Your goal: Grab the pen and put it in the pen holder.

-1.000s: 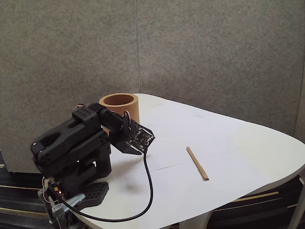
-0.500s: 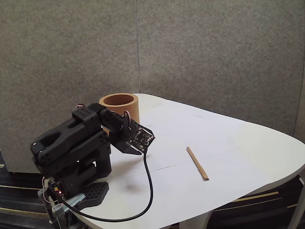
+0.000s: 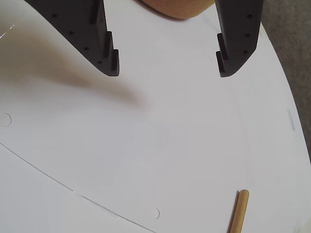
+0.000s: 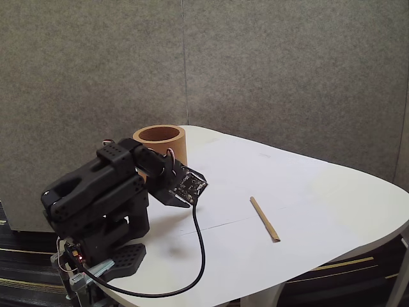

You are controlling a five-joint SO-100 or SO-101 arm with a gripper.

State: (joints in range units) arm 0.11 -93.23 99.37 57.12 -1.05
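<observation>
On table (image 4: 332, 192), pen (image 4: 264, 219) flat, pointing away from camera; gripper (image 3: 167, 68) spread, empty.

A black arm (image 4: 96, 198) is seen folded low at the table's (image 4: 307, 192) 8 o'clock edge. The cup (image 4: 160, 144) stands just behind it at 11 o'clock. The pen (image 4: 264, 219) lies flat, well apart, toward 4 o'clock. A black cable (image 4: 195, 256) is looped beside the base.

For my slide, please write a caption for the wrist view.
Open gripper above the white table, wooden pen at lower right, pen holder at top edge.
</observation>
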